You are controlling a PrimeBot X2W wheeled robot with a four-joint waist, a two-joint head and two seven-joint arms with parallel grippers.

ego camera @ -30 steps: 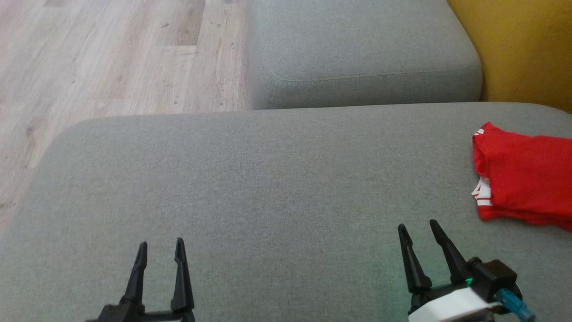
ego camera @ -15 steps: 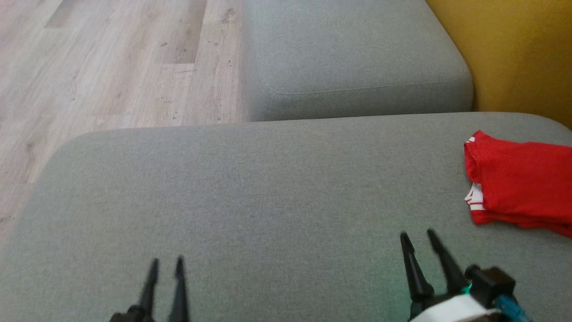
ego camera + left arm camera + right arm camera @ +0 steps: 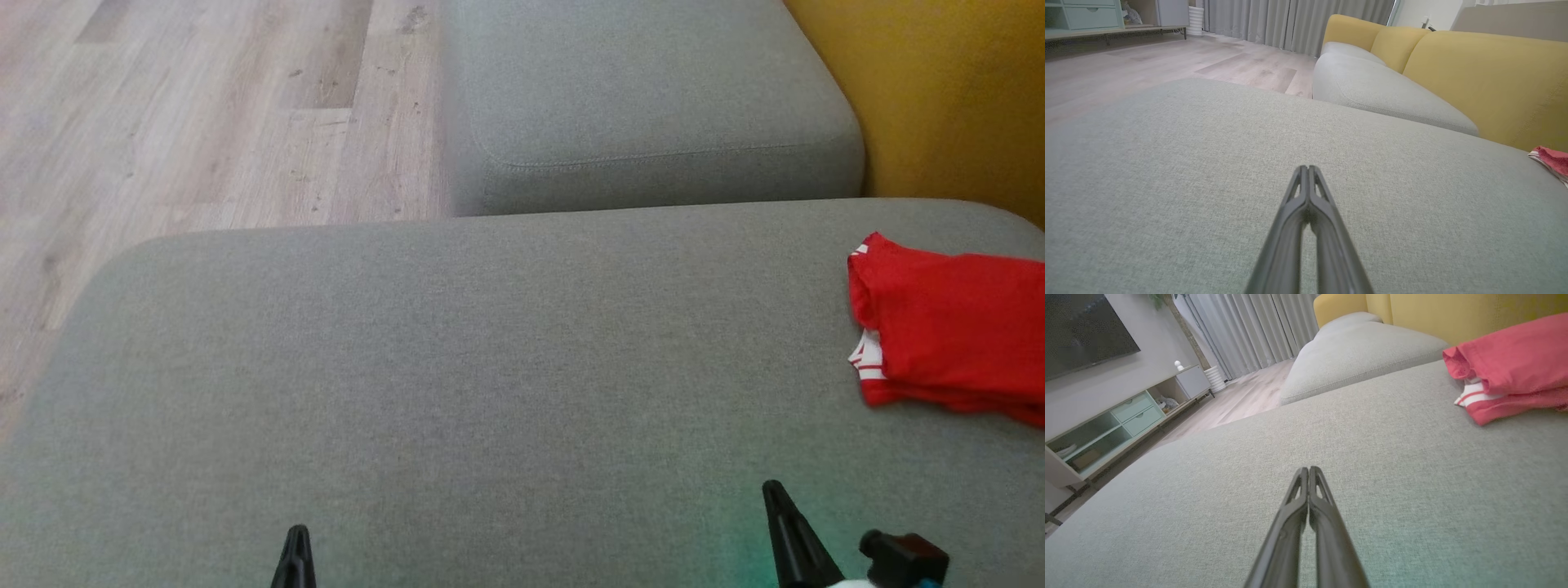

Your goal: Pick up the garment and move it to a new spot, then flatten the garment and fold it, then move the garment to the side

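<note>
The garment [image 3: 951, 327] lies folded at the right edge of the grey sofa cushion [image 3: 457, 367], red with a bit of white-red striped trim at its near left corner. It shows again in the right wrist view [image 3: 1515, 367] and as a sliver in the left wrist view [image 3: 1551, 159]. My left gripper [image 3: 295, 532] sits low at the bottom left, shut and empty, over bare cushion [image 3: 1308, 167]. My right gripper [image 3: 771, 487] is at the bottom right, also shut on nothing [image 3: 1306, 469], a short way in front of and left of the garment.
A second grey cushion [image 3: 653, 98] lies beyond the near one, with the yellow sofa back [image 3: 939, 90] to the right. Wooden floor [image 3: 180, 122] runs along the left. A TV cabinet [image 3: 1118, 424] and curtains [image 3: 1249, 330] stand farther off.
Both grippers went from open to shut, with nothing between the fingers. Both have drawn back toward the bottom edge of the head view. The garment has stayed put.
</note>
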